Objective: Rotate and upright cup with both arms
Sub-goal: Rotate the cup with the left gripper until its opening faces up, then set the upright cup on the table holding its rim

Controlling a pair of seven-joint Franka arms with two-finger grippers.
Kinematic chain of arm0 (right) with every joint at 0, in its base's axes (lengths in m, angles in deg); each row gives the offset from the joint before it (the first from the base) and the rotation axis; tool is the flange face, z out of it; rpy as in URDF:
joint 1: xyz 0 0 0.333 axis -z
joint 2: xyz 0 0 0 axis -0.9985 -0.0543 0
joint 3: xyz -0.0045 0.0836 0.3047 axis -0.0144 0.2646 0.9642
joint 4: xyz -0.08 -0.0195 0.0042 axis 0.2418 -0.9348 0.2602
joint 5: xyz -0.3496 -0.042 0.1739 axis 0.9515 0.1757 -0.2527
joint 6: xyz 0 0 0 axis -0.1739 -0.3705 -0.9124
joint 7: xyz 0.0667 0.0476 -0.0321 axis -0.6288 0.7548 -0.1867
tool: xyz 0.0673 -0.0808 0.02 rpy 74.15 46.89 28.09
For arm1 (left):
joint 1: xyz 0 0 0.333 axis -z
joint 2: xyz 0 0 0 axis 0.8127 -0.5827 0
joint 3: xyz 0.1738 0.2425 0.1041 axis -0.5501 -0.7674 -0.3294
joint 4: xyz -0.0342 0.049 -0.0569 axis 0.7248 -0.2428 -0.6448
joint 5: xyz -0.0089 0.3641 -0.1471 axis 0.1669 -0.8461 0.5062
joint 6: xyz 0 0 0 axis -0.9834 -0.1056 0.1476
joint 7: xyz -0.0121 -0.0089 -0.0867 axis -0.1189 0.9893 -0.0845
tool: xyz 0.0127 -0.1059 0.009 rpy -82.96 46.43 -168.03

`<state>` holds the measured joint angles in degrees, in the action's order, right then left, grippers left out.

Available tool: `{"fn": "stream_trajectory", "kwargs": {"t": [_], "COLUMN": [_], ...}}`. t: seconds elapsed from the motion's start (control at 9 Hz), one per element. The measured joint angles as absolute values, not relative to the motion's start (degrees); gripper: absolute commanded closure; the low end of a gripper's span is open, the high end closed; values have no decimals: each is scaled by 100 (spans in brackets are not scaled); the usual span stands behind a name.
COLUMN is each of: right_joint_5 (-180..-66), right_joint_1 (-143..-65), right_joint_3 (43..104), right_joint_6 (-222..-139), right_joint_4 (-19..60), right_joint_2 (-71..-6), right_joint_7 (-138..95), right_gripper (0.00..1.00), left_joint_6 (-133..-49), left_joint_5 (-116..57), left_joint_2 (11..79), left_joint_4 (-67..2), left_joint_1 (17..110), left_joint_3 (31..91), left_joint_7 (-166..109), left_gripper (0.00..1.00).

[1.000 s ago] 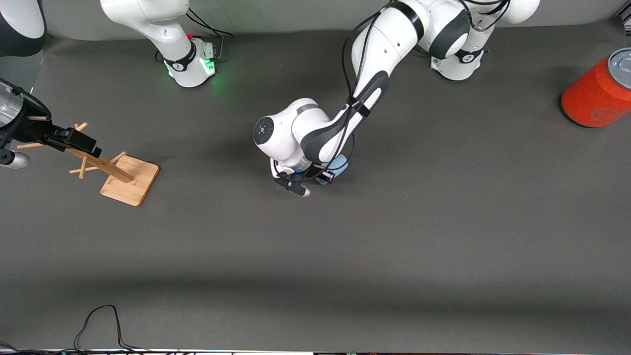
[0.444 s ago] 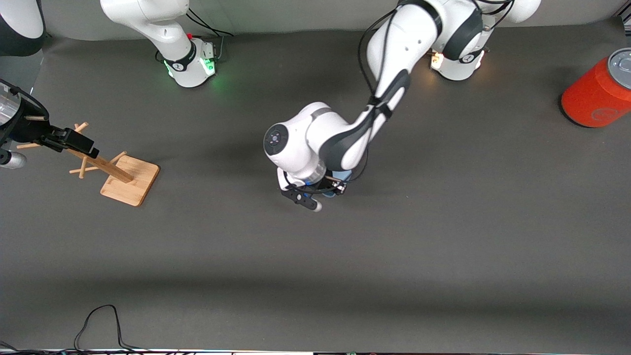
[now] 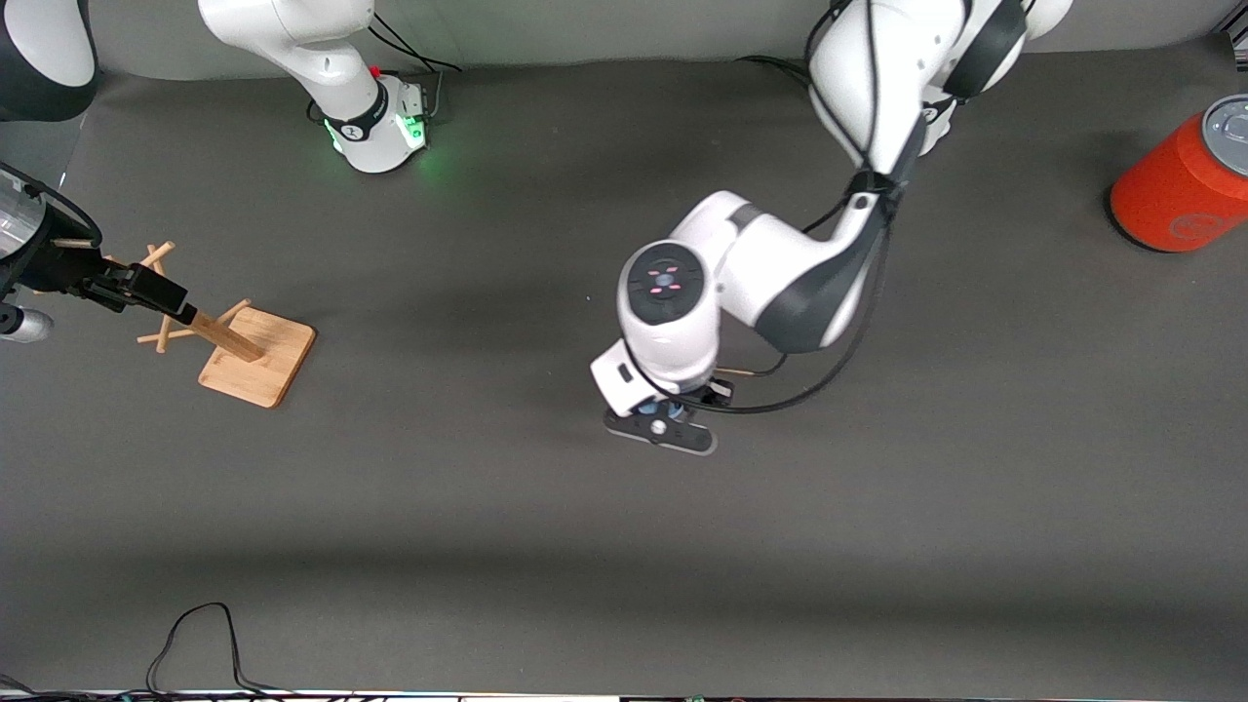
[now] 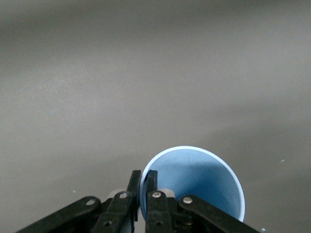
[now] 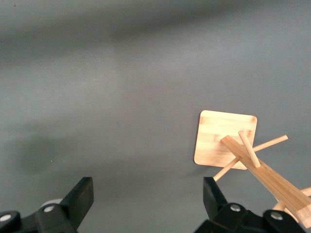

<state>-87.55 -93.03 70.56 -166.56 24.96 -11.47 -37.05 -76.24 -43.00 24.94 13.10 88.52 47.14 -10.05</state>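
- Nearest the front edge of the tabletop [image 3: 624, 546] nothing of the task lies; only a black cable [image 3: 195, 634] curls near one corner.
- About the middle of the tabletop, the left end effector [image 4: 144, 180] is up in the air and pinches the wall of the cup [image 4: 194, 182], one finger inside the rim and one outside.
- The cup is pale blue and carried above the tabletop; its mouth faces the wrist camera and it looks empty inside.
- I judge the pick-up is done; turning the cup, the work with the second arm, and setting it upright are left.
- The right end effector [image 5: 148, 199] waits with fingers spread over the wooden peg rack [image 3: 229, 341], at the right arm's end.
- An orange-red can [image 3: 1180, 180] stands near the back corner at the left arm's end, its grey lid on.
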Motion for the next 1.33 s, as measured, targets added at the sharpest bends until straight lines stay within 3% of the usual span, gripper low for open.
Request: {"fn": "stream_trajectory", "kwargs": {"t": [0.44,0.67,0.89,1.22,1.33], "right_joint_5": [-8754,-8754,-8754,-8754,-8754], "right_joint_1": [-9304,-9304,-9310,-9316,-9317], "right_joint_3": [7051,7047,7054,7110,7121], "right_joint_6": [-16642,-16639,-16637,-16623,-16538], "right_joint_4": [2493,2493,2490,2485,2514], "right_joint_2": [-1112,-1107,-1092,-681,-535], "right_joint_7": [-3699,-3699,-3699,-3699,-3697], "right_gripper": [0,0,0,0,0], "left_joint_6": [-11964,-13966,-15267,-15865,-15986], "left_joint_5": [-4093,-4090,-4091,-4091,-4090], "left_joint_2": [4113,4426,4432,4424,4381], "left_joint_4": [-2831,-4405,-5262,-5671,-5769], "left_joint_1": [8614,8628,8697,9069,9470], "left_joint_3": [4717,4745,4767,4624,4250], "left_joint_7": [-883,-843,-840,-834,-830], "left_gripper": [100,100,100,100,98]}}
